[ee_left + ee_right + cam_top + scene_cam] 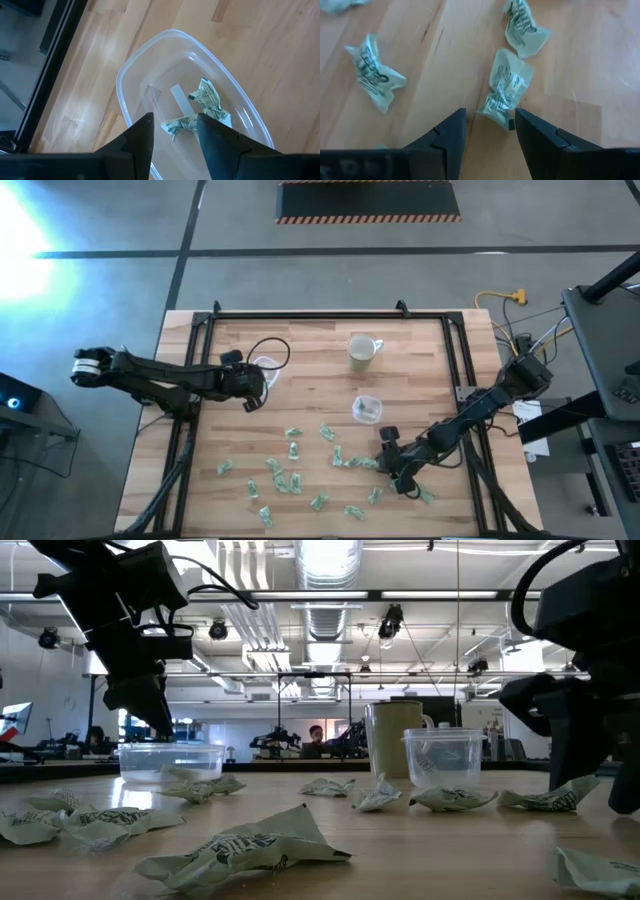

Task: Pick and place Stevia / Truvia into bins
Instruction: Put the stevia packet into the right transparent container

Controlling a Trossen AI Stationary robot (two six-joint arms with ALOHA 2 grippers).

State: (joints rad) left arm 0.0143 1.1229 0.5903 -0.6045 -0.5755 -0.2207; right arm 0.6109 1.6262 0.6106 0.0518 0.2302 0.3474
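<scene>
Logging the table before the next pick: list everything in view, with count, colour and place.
Sweetener packets: many, green and white, scattered over the near half of the table; a couple more lie in the wide bin.
Wide bin: one, clear, left part of the table, under the left gripper.
Small bin: one, clear, mid-table, something green inside.
Mug: one, pale, far centre.
Table: one, light wood, dark frame.
Person: one, far back in the room.
Left gripper: open, above the wide bin.
Right gripper: open, low over a packet at the near right.
</scene>
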